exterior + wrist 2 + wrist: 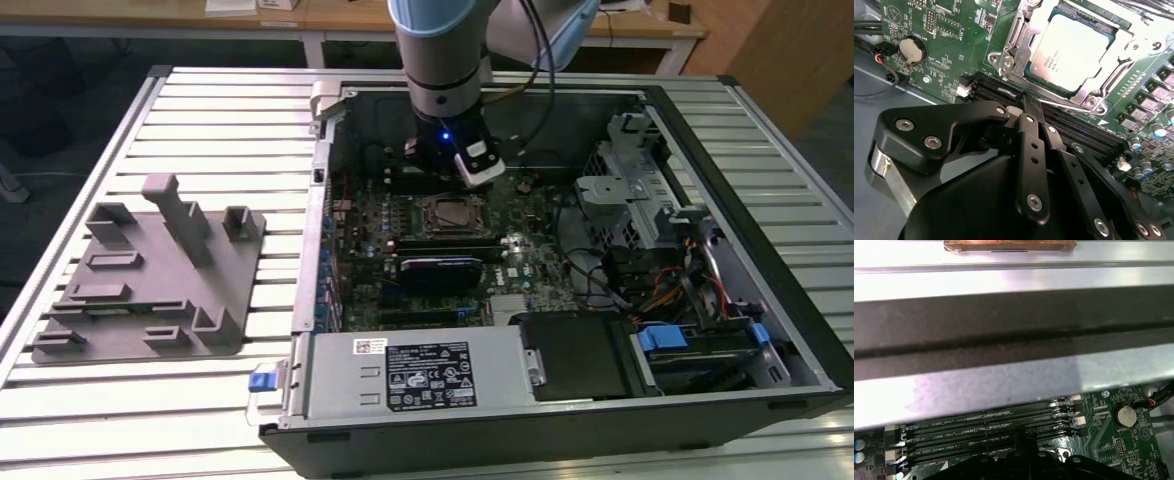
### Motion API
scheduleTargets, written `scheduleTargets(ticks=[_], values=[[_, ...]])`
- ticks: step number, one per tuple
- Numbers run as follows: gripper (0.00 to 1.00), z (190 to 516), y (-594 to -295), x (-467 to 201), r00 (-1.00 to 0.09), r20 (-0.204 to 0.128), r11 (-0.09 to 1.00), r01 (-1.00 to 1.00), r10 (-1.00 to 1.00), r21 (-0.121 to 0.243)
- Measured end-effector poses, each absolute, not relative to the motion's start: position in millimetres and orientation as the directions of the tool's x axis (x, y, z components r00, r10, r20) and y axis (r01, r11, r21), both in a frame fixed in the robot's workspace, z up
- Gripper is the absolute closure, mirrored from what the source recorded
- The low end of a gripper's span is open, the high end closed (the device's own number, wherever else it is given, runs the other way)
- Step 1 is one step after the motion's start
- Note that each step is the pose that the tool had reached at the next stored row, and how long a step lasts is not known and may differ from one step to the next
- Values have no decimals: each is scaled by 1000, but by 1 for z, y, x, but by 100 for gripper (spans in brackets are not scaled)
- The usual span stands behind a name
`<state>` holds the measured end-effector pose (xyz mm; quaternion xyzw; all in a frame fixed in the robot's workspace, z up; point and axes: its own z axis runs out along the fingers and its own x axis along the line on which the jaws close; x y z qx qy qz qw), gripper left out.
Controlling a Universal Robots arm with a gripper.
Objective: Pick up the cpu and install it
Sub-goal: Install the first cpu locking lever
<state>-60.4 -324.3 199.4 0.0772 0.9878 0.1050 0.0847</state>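
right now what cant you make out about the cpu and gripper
- Whether the cpu is fully seated: the second wrist view shows it in the socket, frame edges covering its rim.
- Gripper fingertips: the black linkage hides them.
- The cpu in the exterior view: too small.

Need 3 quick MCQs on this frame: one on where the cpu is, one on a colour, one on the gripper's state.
1. Where is the cpu?
A. In the motherboard socket
B. On the grey fixture
C. Between the gripper's fingers

2. What colour is the motherboard?
A. Blue
B. Green
C. Red

3. What state is the gripper in?
A. Wide open
B. Shut on the cpu
C. Shut, holding nothing

Key: 1 A, the second wrist view shows the chip seated within the socket's metal frame. 2 B, the board is green in both wrist views. 3 C, its fingers meet over the memory slots with nothing between them.
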Motion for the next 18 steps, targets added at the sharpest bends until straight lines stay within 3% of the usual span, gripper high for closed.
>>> scheduleTargets(ticks=[18], values=[[89, 195, -323, -63, -965, -151, 959, 177, 213, 221]])
